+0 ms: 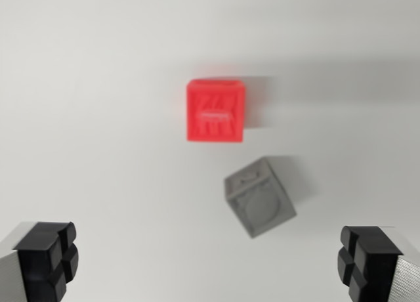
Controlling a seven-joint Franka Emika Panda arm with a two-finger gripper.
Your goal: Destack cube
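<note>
Fingers (pixel 210 262) wide, empty; red cube (pixel 215 110) lies ahead, centred between them; grey cube (pixel 260 197) nearer, offset right, rotated.

The gripper (pixel 209 266) hung with its jaws spread wide above a white table (pixel 85 105). A red cube (pixel 215 110) sat near a tilted grey cube (pixel 259 197), not touching.

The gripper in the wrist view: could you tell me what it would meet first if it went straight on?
Probably the bare white surface: the open gripper centres just below and left of the grey cube, with the red cube beyond. Depth is unclear.
</note>
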